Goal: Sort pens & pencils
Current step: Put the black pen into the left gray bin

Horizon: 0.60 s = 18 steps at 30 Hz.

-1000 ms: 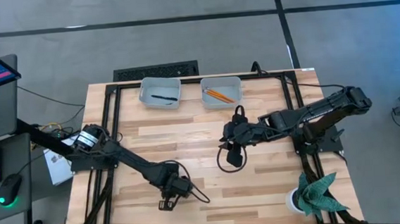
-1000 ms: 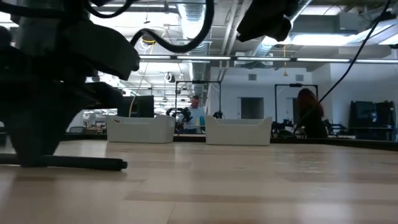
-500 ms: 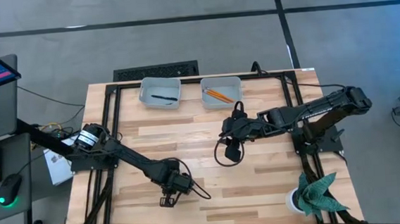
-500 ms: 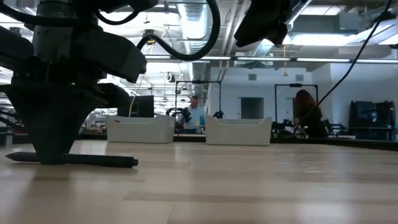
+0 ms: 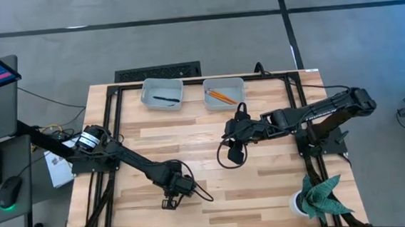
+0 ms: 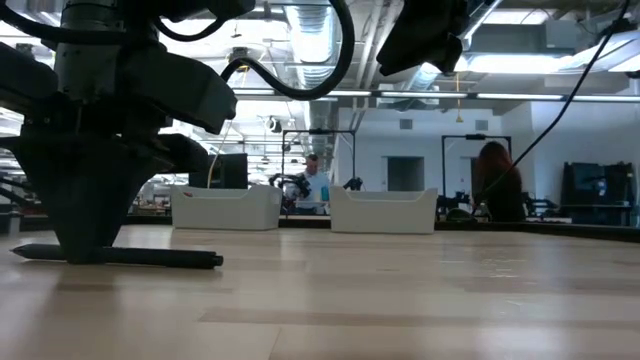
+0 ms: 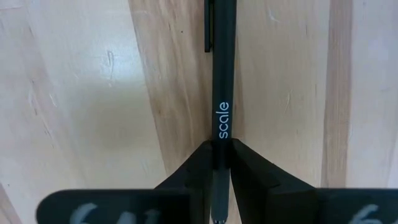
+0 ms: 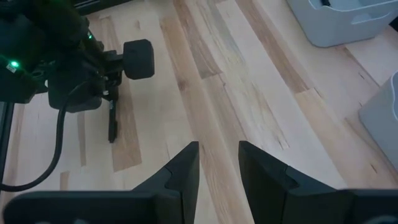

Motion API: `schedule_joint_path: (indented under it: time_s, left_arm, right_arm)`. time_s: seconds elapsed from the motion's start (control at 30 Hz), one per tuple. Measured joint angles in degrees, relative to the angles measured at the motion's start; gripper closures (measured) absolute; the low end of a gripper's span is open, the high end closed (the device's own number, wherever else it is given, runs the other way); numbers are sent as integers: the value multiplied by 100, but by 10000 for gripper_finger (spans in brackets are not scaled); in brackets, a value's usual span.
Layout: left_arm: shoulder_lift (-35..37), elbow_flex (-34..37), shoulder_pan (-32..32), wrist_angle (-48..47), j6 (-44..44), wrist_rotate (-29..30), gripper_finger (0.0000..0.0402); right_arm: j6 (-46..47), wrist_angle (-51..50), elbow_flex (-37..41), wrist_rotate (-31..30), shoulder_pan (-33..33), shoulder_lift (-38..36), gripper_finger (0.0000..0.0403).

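Pen (image 5: 166,99) in L bin (image 5: 147,94), pencils (image 5: 220,96) in R bin (image 5: 238,87)

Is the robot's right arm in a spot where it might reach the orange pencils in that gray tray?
Probably yes. The right gripper hangs open above bare wood near the table's middle, holding nothing, and the pencils lie in the open-topped right tray close behind it. Nothing stands between them; the left gripper is busy at a pen elsewhere.

Left claw (image 7: 221,163) down low (fingers pinched), right claw (image 8: 219,163) raised, parted.
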<state>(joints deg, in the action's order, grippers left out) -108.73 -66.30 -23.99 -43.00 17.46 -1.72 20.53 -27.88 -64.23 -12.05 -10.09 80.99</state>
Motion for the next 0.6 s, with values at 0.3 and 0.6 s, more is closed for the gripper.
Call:
schedule_joint_path:
  time_s: [0.3, 0.6]
  left_arm:
    - [76, 14, 8, -93, -101, 85, 366]
    - [498, 31, 361, -957, -88, 968, 365]
  right_arm:
    - [0, 0, 0, 2, 0, 0, 269]
    - [-151, -42, 0, 13, 0, 0, 268]
